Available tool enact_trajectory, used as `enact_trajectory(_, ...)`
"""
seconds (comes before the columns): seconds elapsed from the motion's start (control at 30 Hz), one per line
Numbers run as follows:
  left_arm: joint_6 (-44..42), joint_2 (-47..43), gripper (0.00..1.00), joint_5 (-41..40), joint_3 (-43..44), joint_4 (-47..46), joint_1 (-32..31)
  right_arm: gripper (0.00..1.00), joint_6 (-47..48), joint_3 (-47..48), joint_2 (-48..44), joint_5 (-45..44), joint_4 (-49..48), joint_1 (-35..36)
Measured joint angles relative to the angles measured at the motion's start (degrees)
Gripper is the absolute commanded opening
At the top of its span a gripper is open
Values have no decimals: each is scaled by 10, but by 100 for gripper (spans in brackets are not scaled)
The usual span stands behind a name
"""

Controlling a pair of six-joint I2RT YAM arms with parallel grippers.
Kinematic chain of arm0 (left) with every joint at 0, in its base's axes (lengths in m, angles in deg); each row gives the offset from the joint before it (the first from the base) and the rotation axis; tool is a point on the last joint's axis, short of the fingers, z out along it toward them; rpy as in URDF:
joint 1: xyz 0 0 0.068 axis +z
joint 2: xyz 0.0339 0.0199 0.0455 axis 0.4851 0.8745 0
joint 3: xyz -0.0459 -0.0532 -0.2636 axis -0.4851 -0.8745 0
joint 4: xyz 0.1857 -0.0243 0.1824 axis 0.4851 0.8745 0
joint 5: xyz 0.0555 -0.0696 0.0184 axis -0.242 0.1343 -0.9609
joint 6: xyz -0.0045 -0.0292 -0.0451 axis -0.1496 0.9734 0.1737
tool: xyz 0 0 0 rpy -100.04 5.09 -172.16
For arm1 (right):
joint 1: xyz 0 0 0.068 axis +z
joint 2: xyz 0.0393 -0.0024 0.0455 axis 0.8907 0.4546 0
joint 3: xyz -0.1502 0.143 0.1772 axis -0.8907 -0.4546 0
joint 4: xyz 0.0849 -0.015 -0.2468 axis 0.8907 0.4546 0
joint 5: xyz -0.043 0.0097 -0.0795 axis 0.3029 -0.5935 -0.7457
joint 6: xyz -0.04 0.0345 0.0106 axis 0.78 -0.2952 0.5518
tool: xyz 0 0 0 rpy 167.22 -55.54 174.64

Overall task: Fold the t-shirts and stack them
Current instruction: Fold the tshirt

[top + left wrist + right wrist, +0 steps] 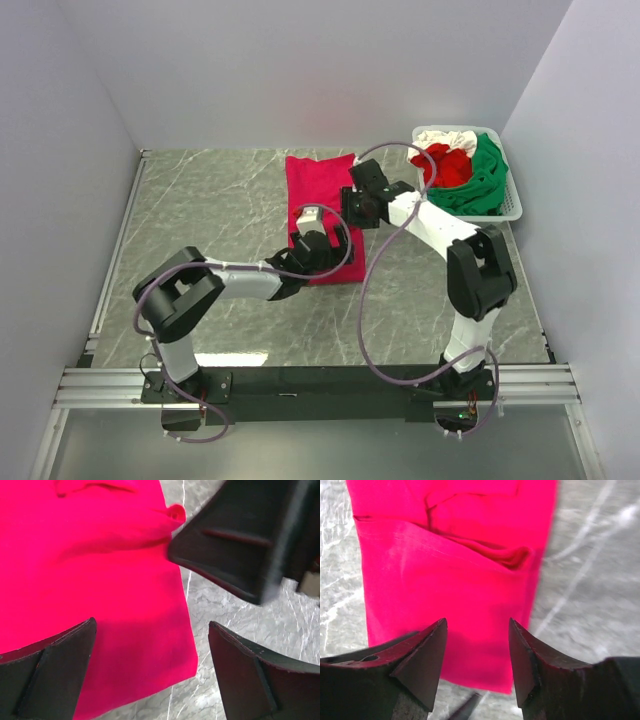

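Two grippers are held just above a folded crimson-red cloth t-shirt [318,180], laid flat at the middle of the grey marbled table [210,200]. The left gripper [150,670] and right gripper [477,655] are both seen with jaws spread, nothing clasped. A crumpled green shirt [482,185], red shirt [448,165] and white shirt [445,137] are heaped in a white slotted plastic basket [505,212] at the far right.

There are four t-shirts [318,190] [445,137] [452,167] [485,188], one white basket [495,214] and two robot arms [235,280] [440,228].
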Motion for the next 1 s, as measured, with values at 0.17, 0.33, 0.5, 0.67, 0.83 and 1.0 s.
enact_trajectory(0.17, 0, 39, 99, 19, -22, -55, -5, 57, 5, 33, 55, 37, 3, 0)
enact_trajectory(0.33, -11, 68, 99, 28, -36, -110, -16, 57, 9, 73, 107, 55, 13, 0)
enact_trajectory(0.5, -20, 70, 99, 27, -60, -154, -26, 57, 15, 136, 177, 46, 38, 0)
enact_trajectory(0.67, -19, 59, 99, 19, -101, -198, -40, 57, 17, 167, 216, 20, 60, 0)
enact_trajectory(0.83, -10, 27, 99, 8, -152, -217, -61, 57, 17, 174, 216, -1, 69, -1)
enact_trajectory(1.0, -2, -4, 99, -9, -183, -207, -93, 57, 17, 165, 208, -11, 69, -2)
